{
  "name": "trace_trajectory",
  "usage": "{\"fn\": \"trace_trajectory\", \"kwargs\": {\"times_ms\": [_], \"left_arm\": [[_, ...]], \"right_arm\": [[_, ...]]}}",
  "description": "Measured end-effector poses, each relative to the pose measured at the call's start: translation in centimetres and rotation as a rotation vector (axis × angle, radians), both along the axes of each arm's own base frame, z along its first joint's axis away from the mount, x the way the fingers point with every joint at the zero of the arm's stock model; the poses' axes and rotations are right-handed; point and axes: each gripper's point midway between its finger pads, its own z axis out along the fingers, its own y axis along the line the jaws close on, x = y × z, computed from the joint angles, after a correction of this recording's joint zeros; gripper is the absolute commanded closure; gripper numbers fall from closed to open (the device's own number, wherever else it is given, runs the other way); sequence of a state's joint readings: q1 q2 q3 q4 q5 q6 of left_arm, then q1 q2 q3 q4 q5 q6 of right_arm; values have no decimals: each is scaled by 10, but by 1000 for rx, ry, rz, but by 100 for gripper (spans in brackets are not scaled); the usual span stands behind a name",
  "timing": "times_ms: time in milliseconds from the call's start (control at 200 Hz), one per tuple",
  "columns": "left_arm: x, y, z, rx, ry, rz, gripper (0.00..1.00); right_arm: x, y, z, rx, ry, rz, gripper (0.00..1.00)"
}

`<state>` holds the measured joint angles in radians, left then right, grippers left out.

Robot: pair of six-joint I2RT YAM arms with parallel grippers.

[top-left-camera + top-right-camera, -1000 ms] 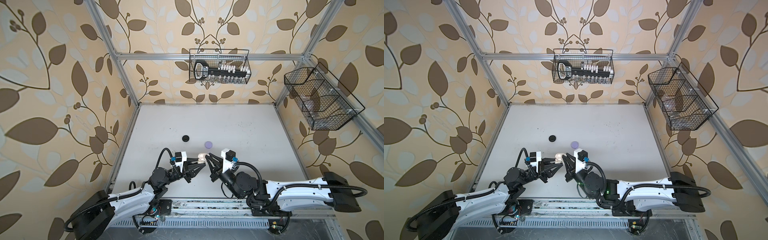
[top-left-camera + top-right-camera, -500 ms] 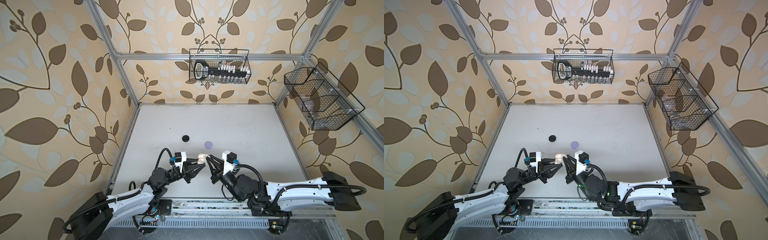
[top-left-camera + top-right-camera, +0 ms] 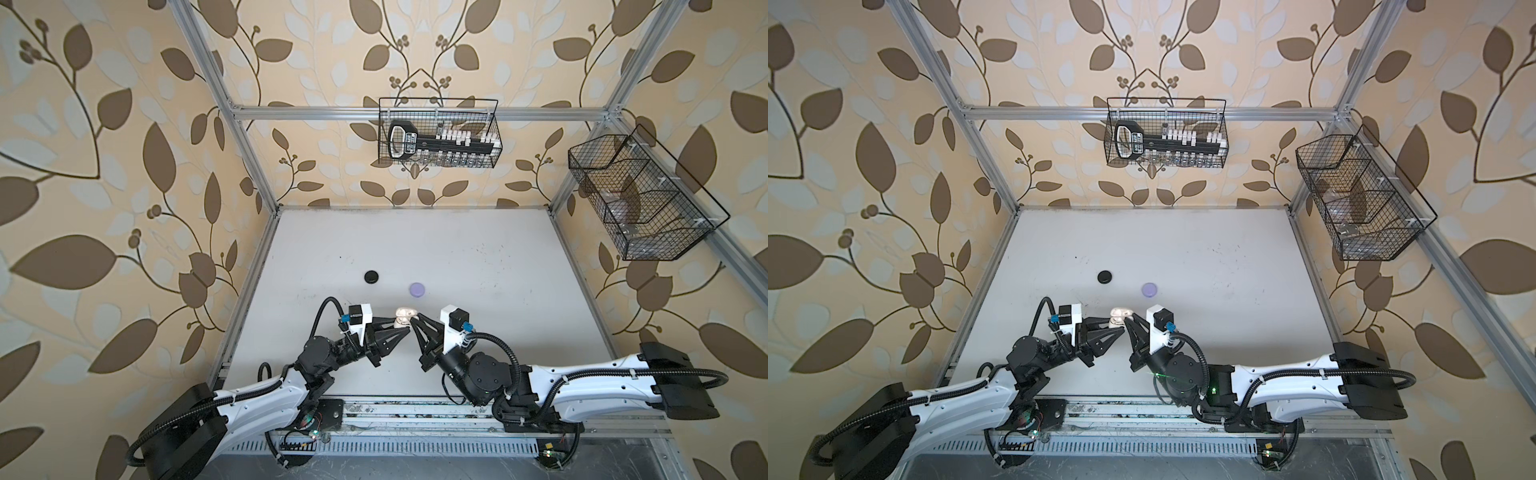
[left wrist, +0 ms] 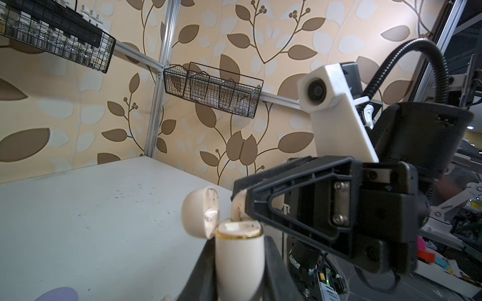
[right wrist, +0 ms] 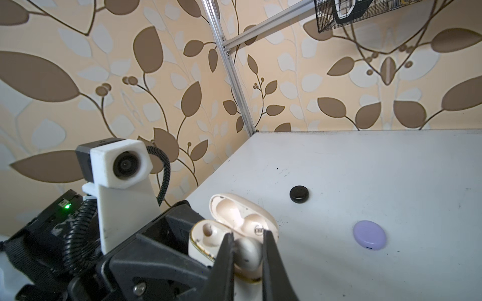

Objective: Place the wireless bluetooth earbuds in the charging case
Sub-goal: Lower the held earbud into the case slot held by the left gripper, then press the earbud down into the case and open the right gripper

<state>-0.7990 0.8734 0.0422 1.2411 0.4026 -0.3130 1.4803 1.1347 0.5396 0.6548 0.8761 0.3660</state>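
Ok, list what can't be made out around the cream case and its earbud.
Cream earbud: head hidden behind the right claw in the left wrist view; too small in both top views.
Cream case: base cut off by the left wrist view's bottom edge, sides covered by the left claw.
Black case and lavender case: lids shut, contents unseen in any view.
Side wire basket: contents blurred behind mesh in both top views.
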Motion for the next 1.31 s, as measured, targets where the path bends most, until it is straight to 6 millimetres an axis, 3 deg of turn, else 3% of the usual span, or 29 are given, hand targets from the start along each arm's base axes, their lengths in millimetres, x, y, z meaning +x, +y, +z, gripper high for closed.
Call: {"fn": "trace_trajectory", "kwargs": {"times_ms": [590, 795, 1110, 1305], "left_arm": [[-4, 3, 6, -18, -58, 3, 100], [-7, 4, 10, -18, -103, 6, 100], [-17, 0, 5, 16, -160, -39, 100], [-26, 1, 8, 11, -197, -69, 100]], "right_arm": [[-6, -2, 4, -2, 22, 30, 61], [-11, -8, 13, 3, 20, 64, 61], [-27, -19, 47, 52, -21, 173, 65], [-31, -11, 39, -9, -27, 208, 70]]}}
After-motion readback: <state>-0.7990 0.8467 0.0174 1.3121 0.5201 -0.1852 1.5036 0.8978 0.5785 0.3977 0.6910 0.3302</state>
